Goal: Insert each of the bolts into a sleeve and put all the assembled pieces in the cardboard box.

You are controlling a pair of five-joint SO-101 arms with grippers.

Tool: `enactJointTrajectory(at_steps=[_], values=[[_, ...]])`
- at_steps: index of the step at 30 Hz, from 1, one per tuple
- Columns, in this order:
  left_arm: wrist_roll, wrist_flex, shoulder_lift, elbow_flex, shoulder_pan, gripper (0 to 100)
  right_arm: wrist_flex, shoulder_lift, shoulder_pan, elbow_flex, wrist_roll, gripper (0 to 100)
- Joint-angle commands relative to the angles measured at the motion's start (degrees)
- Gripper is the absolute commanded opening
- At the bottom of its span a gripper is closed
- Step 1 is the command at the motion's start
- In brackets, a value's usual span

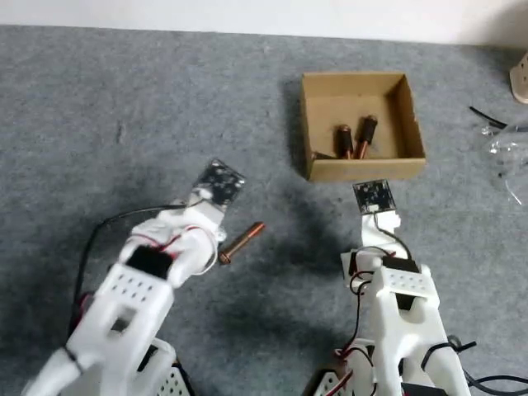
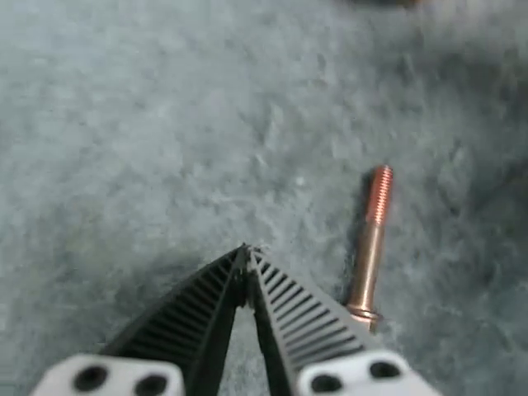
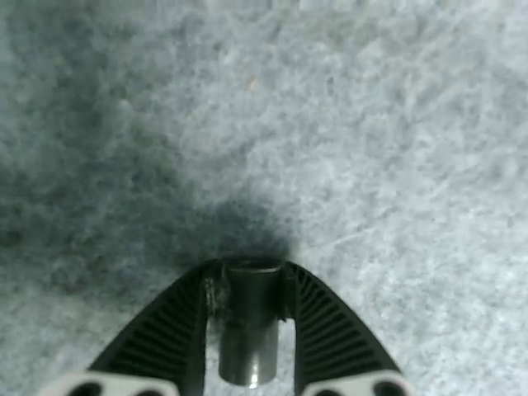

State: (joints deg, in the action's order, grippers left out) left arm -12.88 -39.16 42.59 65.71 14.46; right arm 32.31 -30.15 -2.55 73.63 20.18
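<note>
Grey carpet [image 1: 124, 107]. Cardboard box [image 1: 363, 170] sat far, right of centre, with two assembled pieces [image 1: 355, 139] inside. Left gripper [image 2: 246, 252] was closed on nothing, tips together. Right gripper [image 3: 247, 268], just near of the box, was clamped on a sleeve [image 3: 247, 330]. Loose bolt [image 2: 369, 247] lay just right of the left gripper, head near-left, thread far-right. The left arm was nearer, so probably its pick.

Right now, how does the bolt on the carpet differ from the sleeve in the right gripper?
The bolt is copper-coloured; the sleeve is dark grey. The bolt is a thin rod with a threaded end; the sleeve is a stubby tube. The bolt lies free on the carpet beside the shut left gripper; the sleeve is clamped in the right gripper. Both look metallic.
</note>
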Motion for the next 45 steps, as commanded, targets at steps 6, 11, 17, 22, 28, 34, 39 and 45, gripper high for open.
enactJointTrajectory(at_steps=[6, 11, 17, 22, 28, 34, 39, 45], values=[[-0.88, -7.65, -15.87, -13.32, 1.01, 5, -1.89, 0.66, -2.07, -1.71, 0.44, 0.5], [-0.97, -10.46, -21.67, -17.1, 1.01, 18, -1.89, 0.66, -2.07, -1.71, 0.44, 0.5], [-1.05, -10.37, -25.27, -18.24, 2.33, 18, -1.89, 0.66, -2.07, -1.71, 0.44, 0.5], [-6.15, -10.29, -25.63, -18.07, 5.49, 18, -1.89, 0.66, -2.07, -1.71, 0.44, 0.5], [-5.89, -9.23, -25.63, -18.24, 0.4, 18, -1.89, 0.66, -2.07, -1.71, 0.44, 0.5], [-5.89, -7.12, -25.8, -16.92, -0.75, 18, -1.89, 0.66, -2.07, -1.63, 0.44, 0.5], [-5.71, -7.38, -25.8, -16.4, 1.01, 18, -1.8, 0.66, -2.07, -1.63, 0.44, 0.5], [-5.8, -7.12, -25.8, -14.29, 1.19, 18, -1.8, 0.66, -2.07, -1.63, 0.44, 0.5]])
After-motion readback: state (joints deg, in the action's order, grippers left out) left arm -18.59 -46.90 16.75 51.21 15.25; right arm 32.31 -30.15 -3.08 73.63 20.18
